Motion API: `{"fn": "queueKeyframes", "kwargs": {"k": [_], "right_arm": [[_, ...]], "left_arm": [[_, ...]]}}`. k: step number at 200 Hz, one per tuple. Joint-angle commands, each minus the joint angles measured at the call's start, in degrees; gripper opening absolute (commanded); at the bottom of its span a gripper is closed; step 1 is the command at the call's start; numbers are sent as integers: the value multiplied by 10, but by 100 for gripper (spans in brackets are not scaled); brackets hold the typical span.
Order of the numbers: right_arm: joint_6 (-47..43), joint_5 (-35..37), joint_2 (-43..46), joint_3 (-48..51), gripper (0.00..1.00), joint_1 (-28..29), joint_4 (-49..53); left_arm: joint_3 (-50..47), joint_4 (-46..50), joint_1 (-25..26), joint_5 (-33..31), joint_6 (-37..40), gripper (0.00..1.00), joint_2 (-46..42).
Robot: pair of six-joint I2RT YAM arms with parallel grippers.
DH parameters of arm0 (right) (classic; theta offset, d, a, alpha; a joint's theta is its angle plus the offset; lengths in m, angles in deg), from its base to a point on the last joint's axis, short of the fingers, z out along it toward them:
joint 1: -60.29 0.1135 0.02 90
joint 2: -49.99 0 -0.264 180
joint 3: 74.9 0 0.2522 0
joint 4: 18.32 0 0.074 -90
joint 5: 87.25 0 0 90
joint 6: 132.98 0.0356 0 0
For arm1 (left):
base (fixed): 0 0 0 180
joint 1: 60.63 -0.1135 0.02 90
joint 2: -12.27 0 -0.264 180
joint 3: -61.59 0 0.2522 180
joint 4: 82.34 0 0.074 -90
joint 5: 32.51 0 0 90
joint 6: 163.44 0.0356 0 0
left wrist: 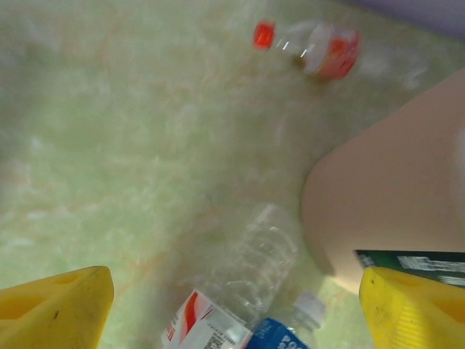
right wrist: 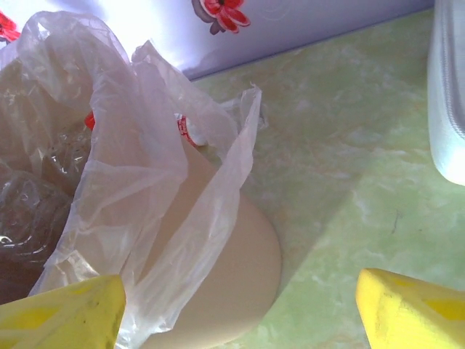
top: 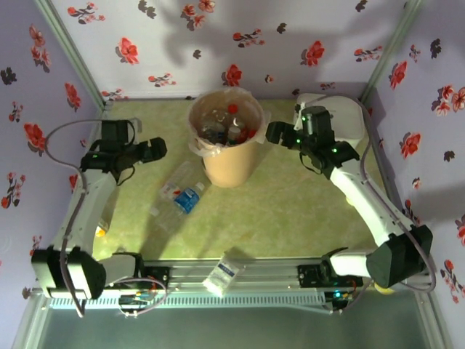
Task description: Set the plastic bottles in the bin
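Starting w/ what's hard to read: from above, the bin [top: 231, 166] holds a dark jumble of plastic bottles [top: 221, 129] w/ a red cap or two; count can't be told. In R wrist view the bag liner [right wrist: 152, 153] folds over the rim and blurs what's inside; a bit of red shows thru it. White box [right wrist: 452, 80] is cut off at the right edge there, inside unseen. L wrist view is blurred, label text unreadable.

Bin stands upright at mid-back of the table [top: 290, 211]. Outside it, a red-white label bottle [top: 176, 187] lies on its side just left of the bin's base. A blue-label bottle [top: 188, 198] is touching or just beside it; can't tell which. A red-cap bottle [left wrist: 312, 47] lies well apart from those two. What looks like a small white carton [top: 221, 275] lies on the rail [top: 276, 273] at the near edge, btw the arm bases.

L gripper [top: 155, 150] hangs left of the bin, fingers [left wrist: 58, 313] wide apart, nothing held. R gripper [top: 275, 133] is just beside the bin's right rim, fingers [right wrist: 65, 316] apart, gripping nothing.
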Motion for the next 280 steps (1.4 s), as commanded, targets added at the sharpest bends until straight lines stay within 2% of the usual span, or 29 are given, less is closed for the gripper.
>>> {"fn": "queueKeyframes", "kwargs": {"k": [1, 19, 55, 96, 173, 208, 254, 280], "right_arm": [[-3, 23, 32, 9, 83, -10, 13], [-4, 23, 35, 13, 84, -15, 19], [-1, 19, 39, 15, 83, -19, 25], [-6, 13, 39, 16, 83, -30, 32], [0, 7, 34, 17, 83, -31, 27], [6, 2, 30, 20, 83, -31, 22], [7, 5, 35, 24, 83, -31, 23], [8, 5, 34, 24, 83, -31, 24]], "left_arm": [[-18, -59, 15, -10, -19, 93, 57], [-5, -74, 44, -9, -3, 100, 128], [35, -75, 80, 0, 44, 100, 231], [57, -52, 96, 14, 96, 100, 278], [66, -30, 108, 13, 125, 100, 321], [75, -11, 113, -29, 134, 100, 346], [101, 3, 113, -72, 133, 82, 351], [124, 21, 112, -93, 135, 76, 349]]}}
